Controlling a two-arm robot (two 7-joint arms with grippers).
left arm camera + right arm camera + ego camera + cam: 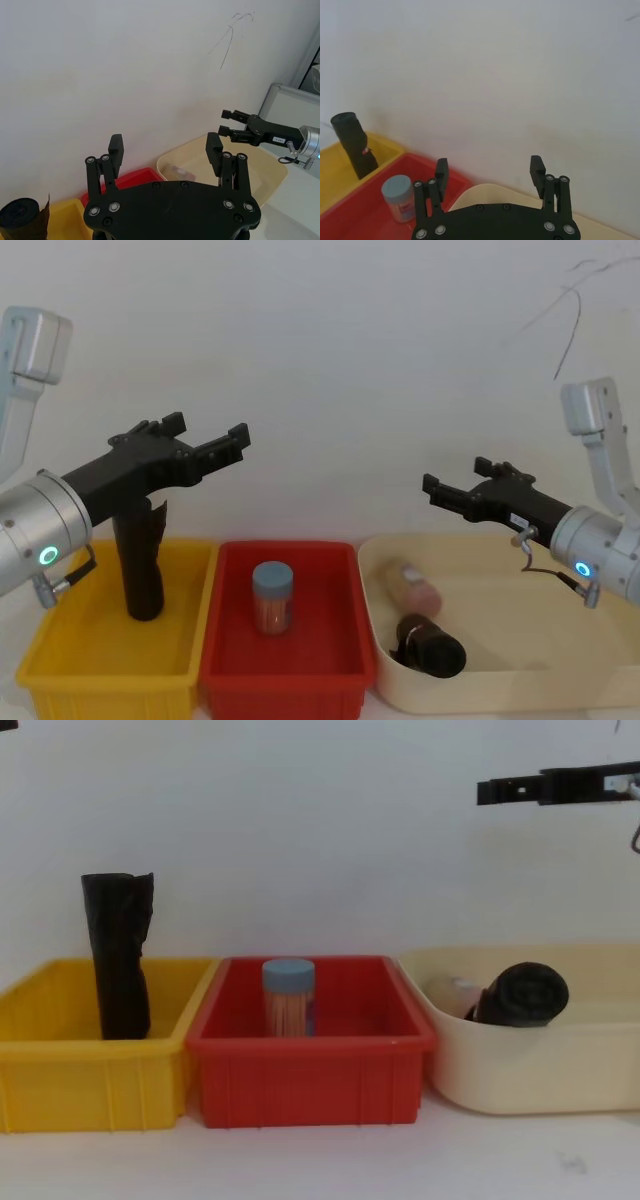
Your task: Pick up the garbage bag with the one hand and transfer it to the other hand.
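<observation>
The bag [432,645] lay in the right bin [480,685], light, soft, slippery; grip mid-roll. Both grippers [205,447] [452,492] hovered open, empty.

The garbage bag [432,645], a short, thick, matte black roll, lay on its side in the cream tub [520,692], at its left end, one round end facing outward, touching a pinkish item beside it.

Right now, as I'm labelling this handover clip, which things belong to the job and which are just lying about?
Job: garbage bag, lying in cream tub; left gripper and right gripper, both open, raised.
Lying about: tall black roll standing in yellow bin; blue-lidded jar in red bin; pale jar beside the bag.
</observation>
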